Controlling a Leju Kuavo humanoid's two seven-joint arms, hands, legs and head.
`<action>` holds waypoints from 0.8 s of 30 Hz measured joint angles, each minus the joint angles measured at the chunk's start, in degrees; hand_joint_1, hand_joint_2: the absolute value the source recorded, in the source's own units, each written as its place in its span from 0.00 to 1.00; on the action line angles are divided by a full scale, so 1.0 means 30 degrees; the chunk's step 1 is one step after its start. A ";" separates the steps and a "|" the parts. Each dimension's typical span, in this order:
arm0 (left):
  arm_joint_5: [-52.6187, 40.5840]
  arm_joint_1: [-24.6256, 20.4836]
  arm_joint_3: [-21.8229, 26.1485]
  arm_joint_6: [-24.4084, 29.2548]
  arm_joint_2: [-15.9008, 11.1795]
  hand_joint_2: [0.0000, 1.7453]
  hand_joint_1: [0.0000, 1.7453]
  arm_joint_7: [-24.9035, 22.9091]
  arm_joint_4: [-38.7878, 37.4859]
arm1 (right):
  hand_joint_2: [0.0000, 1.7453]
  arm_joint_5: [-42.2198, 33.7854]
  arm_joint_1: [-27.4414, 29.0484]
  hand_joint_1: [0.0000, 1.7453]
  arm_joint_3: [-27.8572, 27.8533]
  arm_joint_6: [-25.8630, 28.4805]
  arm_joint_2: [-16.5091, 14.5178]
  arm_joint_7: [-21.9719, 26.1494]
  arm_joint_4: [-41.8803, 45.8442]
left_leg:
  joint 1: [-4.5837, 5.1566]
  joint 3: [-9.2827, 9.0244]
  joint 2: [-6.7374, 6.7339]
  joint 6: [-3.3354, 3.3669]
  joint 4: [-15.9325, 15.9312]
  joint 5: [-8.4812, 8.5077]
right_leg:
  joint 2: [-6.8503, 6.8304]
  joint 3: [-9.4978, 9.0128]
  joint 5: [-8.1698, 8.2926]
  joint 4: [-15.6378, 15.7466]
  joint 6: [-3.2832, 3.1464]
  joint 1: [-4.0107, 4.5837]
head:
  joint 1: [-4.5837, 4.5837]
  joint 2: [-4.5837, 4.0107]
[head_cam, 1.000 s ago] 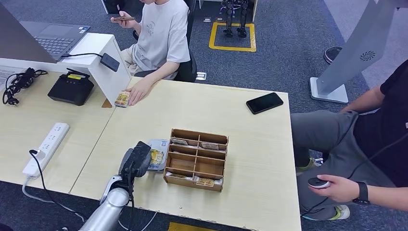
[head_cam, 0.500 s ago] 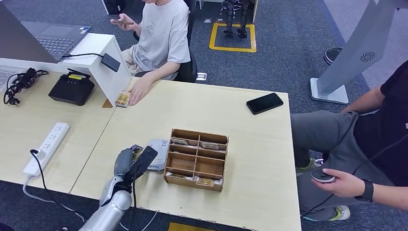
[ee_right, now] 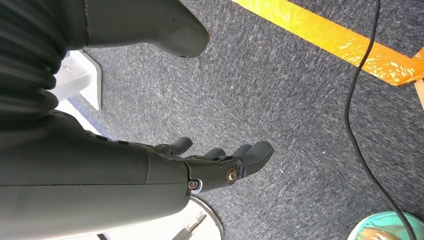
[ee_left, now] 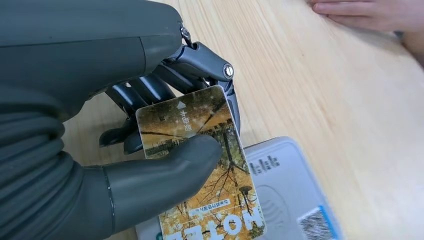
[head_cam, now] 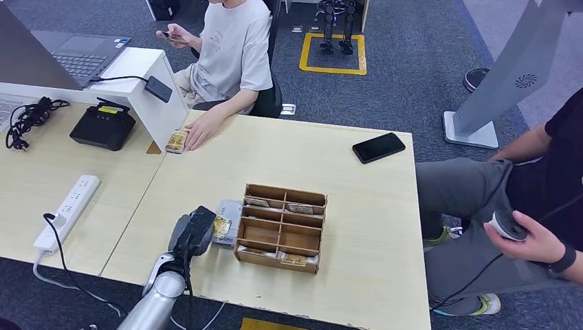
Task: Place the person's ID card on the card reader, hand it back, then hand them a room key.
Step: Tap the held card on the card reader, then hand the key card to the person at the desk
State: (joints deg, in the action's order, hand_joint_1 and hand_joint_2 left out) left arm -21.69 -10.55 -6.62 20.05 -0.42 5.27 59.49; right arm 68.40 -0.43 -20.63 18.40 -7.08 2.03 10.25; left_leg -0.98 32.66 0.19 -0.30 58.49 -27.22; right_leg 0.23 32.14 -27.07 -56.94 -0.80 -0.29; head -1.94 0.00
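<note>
My left hand (head_cam: 192, 234) pinches a card (head_cam: 221, 227) printed with yellow autumn trees between thumb and fingers. In the left wrist view the card (ee_left: 215, 200) hangs just over the grey card reader (ee_left: 290, 190), its lower edge above the reader's top; I cannot tell whether they touch. The reader (head_cam: 229, 210) lies on the table against the left side of a wooden key box (head_cam: 280, 227) with cards in several compartments. At the far side a seated person rests a hand (head_cam: 199, 130) on another card (head_cam: 174, 141). My right hand (ee_right: 215, 160) hangs over the carpet, fingers apart, holding nothing.
A black phone (head_cam: 378, 147) lies at the table's far right. A power strip (head_cam: 67, 212) and a black desk device (head_cam: 103, 126) sit on the left table beside a white stand. Another person sits at the right holding a small controller (head_cam: 509, 225).
My left hand, tilted away to the left half a second ago, has swung back toward the reader with the card. The person on the right has raised the controller.
</note>
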 joint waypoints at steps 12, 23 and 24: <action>0.4305 0.0476 0.0058 -0.0350 -0.0211 1.00 1.00 0.1756 0.3917 | 1.00 -0.0011 0.0052 0.00 -0.0007 0.0211 0.0000 0.0145 -0.0007 | -0.0003 0.0038 -0.0002 -0.0004 0.0000 0.0006 | 0.0003 0.0042 -0.0001 0.0000 -0.0001 0.0002 | -0.0002 0.0000; 1.1460 -0.0122 0.0058 -0.0381 -0.0277 1.00 1.00 0.2900 0.7304 | 1.00 0.0115 0.0051 0.00 -0.0004 0.0297 0.0000 0.0206 -0.0007 | -0.0003 0.0044 0.0001 -0.0003 0.0003 0.0010 | 0.0001 0.0048 0.0003 0.0000 0.0001 0.0002 | 0.0004 0.0000; 1.1607 -0.0352 0.0058 -0.0138 -0.0321 1.00 1.00 0.3008 0.7627 | 1.00 0.0144 0.0050 0.00 -0.0002 0.0297 0.0000 0.0207 -0.0007 | -0.0003 0.0044 0.0002 -0.0003 0.0003 0.0011 | 0.0001 0.0048 0.0005 0.0000 0.0001 0.0002 | 0.0002 0.0000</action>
State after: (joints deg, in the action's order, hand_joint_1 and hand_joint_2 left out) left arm 13.13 -11.60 -6.45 19.64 -1.38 14.29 82.36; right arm 68.83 -0.28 -20.64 19.29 -7.08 2.65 10.23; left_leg -0.99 32.80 0.20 -0.31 58.50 -27.19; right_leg 0.24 32.29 -27.06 -56.94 -0.80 -0.28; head -1.93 0.00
